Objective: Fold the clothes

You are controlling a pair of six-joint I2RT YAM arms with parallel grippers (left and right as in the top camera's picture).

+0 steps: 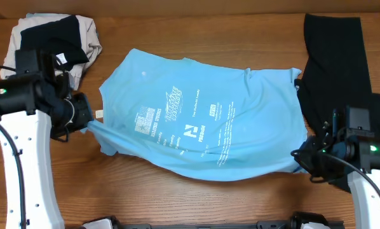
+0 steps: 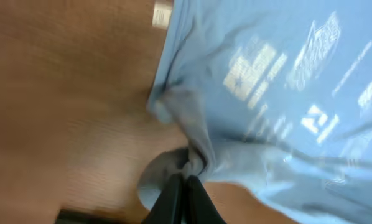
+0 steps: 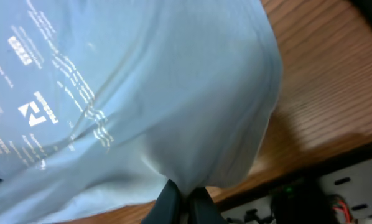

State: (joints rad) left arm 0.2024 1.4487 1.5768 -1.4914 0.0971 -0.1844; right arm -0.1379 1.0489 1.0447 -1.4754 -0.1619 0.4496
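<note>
Both claws are clamped fully shut on cloth. The left gripper [image 1: 87,122] has a bunched wad of the light blue T-shirt [image 1: 203,121] on the side facing the table's [image 1: 177,203] left edge. The right gripper [image 1: 302,160] pinches the shirt's corner toward the right edge, nearer the front. The shirt lies print-up across the middle of the table, its near edge lifted well off the table by both grippers. We see four risks:

1. Both grips hold only a small bite of fabric at the fingertips, so a fast lift or the arms pulling apart could slip one out. The shirt would then drop half-folded.
2. The left bite is a crumpled wad, and we cannot tell how many layers are in it. If it holds just one, the fold would skew.
3. The black garment [image 1: 333,70] runs along the right edge just beside the right claw, partly under that arm. A sweep across could snag it and drag it along.
4. The pile of clothes [image 1: 56,35] at the far left corner sits close behind the left arm, so a wide swing could brush it.

Creases near the shirt's far right side would also get locked in if we fold without tension.
</note>
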